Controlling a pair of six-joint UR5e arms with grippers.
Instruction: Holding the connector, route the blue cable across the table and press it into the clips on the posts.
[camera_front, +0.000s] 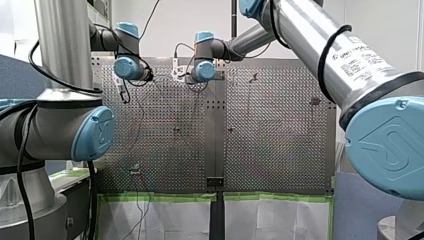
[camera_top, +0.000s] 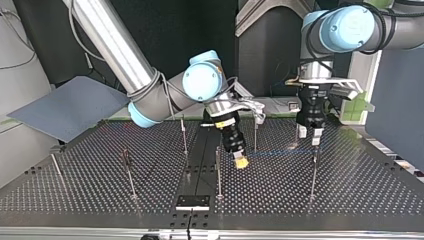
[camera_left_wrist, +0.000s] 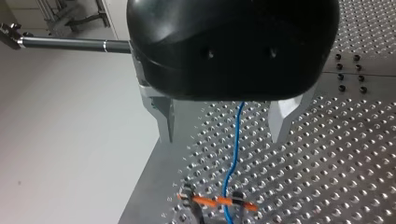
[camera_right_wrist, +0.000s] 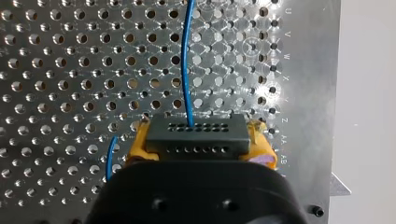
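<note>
In the right wrist view my right gripper (camera_right_wrist: 198, 136) has its yellow pads (camera_right_wrist: 138, 142) shut on a black connector (camera_right_wrist: 196, 133). The blue cable (camera_right_wrist: 187, 60) leaves the connector and runs ahead over the perforated table. In the top view this gripper (camera_top: 241, 161) sits low over the table near the middle. The cable (camera_top: 282, 152) stretches from it toward the view's right. My left gripper (camera_top: 309, 136) hangs open above that stretch. In the left wrist view its metal fingers (camera_left_wrist: 166, 122) stand apart, with the cable (camera_left_wrist: 235, 144) running under the gap to an orange clip (camera_left_wrist: 219, 201) on a post.
Several thin posts stand on the table, such as one (camera_top: 184, 135) left of the middle and one (camera_top: 313, 175) under my left gripper. A black plate (camera_top: 192, 201) lies at the near edge. A grey board (camera_top: 70, 107) leans at the top view's left.
</note>
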